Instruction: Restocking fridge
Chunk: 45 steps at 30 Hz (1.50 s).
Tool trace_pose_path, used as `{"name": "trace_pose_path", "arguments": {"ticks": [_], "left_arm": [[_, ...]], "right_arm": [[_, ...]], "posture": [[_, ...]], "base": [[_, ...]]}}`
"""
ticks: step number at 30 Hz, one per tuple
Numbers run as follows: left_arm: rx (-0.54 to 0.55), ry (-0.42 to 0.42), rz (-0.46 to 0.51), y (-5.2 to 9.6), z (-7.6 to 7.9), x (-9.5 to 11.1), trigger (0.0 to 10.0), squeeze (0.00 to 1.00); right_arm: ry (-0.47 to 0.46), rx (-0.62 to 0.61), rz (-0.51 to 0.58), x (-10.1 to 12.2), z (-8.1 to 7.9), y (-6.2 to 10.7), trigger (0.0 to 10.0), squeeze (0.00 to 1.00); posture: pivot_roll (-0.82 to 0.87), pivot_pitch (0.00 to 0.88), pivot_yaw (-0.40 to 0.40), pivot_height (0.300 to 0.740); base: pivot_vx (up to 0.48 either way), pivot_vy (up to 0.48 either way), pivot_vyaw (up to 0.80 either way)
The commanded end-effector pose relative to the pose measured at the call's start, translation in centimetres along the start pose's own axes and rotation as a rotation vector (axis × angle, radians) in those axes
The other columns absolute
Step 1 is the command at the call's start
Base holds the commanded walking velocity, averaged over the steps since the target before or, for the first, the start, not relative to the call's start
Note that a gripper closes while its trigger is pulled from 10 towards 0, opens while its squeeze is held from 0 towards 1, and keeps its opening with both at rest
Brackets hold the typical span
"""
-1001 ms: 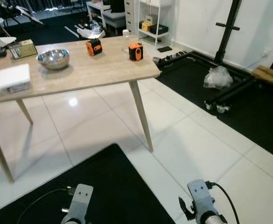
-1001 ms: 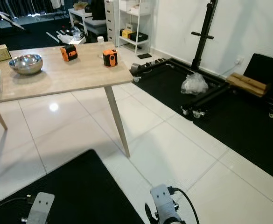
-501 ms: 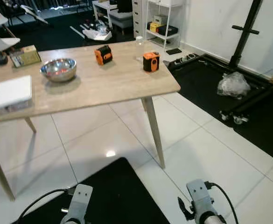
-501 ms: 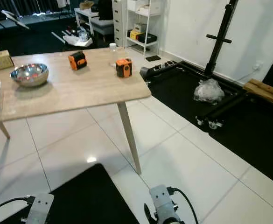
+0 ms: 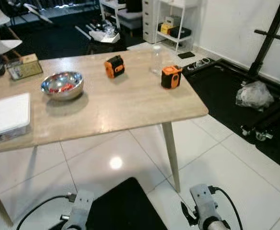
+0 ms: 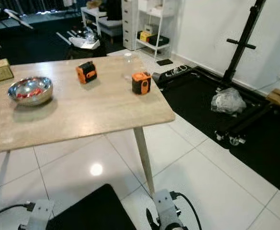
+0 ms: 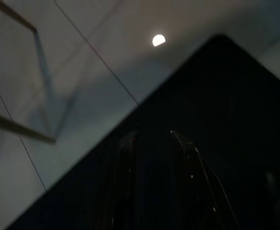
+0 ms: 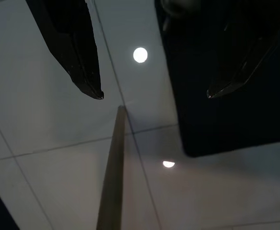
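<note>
food for the fridge may be the red pieces in the steel bowl (image 5: 62, 86), which sits on the wooden desk (image 5: 130, 103) between a white lidded box (image 5: 6, 115) at the left edge and two orange tape measures (image 5: 114, 66) (image 5: 171, 76), with a clear bottle (image 5: 155, 60) just beside the nearer one. both arms hang low over the white tile floor (image 5: 235, 158) and black mat (image 5: 125, 208). the left gripper (image 7: 151, 158) has its fingers a little apart, while the right gripper (image 8: 154, 91) is spread wide with nothing between them.
</note>
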<state>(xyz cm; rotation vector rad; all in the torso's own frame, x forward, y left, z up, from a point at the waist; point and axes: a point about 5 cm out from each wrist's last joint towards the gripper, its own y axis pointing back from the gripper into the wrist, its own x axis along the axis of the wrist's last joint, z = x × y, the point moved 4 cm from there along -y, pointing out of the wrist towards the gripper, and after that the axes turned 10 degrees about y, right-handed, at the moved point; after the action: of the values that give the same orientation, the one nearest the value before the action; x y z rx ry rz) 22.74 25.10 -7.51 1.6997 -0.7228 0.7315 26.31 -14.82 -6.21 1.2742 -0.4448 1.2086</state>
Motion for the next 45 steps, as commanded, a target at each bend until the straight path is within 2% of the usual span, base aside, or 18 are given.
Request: {"name": "trace_pose_path", "arguments": {"ticks": [1,6,8,14,20,40,42,45], "left_arm": [[0.000,-0.009,-0.023,0.3,-0.2,-0.8,10.0,0.05],[0.001,-0.004,-0.020,0.3,-0.1,-0.8,10.0,0.03],[-0.006,-0.007,-0.013,0.3,0.0,-0.7,10.0,0.00],[-0.047,-0.062,-0.003,0.7,0.8,-1.1,10.0,0.00],[-0.071,-0.065,-0.010,0.8,1.5,-1.4,10.0,0.00],[-0.093,-0.071,0.009,0.8,1.9,-1.0,10.0,0.00],[-0.153,-0.111,0.053,0.8,3.0,0.0,10.0,0.00],[-0.190,-0.142,0.081,0.9,3.7,0.4,10.0,0.00]], "right_arm": [[0.003,0.000,-0.017,-0.5,0.1,0.2,10.0,0.00],[0.004,0.000,-0.018,-0.5,0.1,0.2,10.0,0.00],[0.004,-0.001,-0.020,-0.6,0.1,0.2,10.0,0.00],[0.006,-0.002,-0.022,-0.7,0.2,0.3,10.0,0.00],[0.007,-0.001,-0.024,-0.8,0.2,0.3,10.0,0.00],[0.013,0.003,-0.023,-0.7,0.1,0.3,10.0,0.00],[0.013,0.005,-0.023,-0.7,0.0,0.3,10.0,0.00],[0.013,0.005,-0.024,-0.7,0.0,0.3,10.0,0.00]], "posture": [[-0.06,0.082,0.044,0.740],[-0.06,0.082,0.043,0.740],[-0.06,0.082,0.043,0.740],[-0.06,0.083,0.045,0.740],[-0.06,0.086,0.045,0.740],[-0.05,0.079,0.047,0.740],[-0.05,0.078,0.049,0.740],[-0.05,0.078,0.049,0.740]], "base": [[0.480,0.000,0.00],[0.456,0.000,0.00],[0.000,0.000,0.00],[0.000,0.000,0.00],[0.000,0.000,0.00],[0.000,0.000,0.00],[0.000,0.000,0.00],[0.000,0.000,0.00]]}}
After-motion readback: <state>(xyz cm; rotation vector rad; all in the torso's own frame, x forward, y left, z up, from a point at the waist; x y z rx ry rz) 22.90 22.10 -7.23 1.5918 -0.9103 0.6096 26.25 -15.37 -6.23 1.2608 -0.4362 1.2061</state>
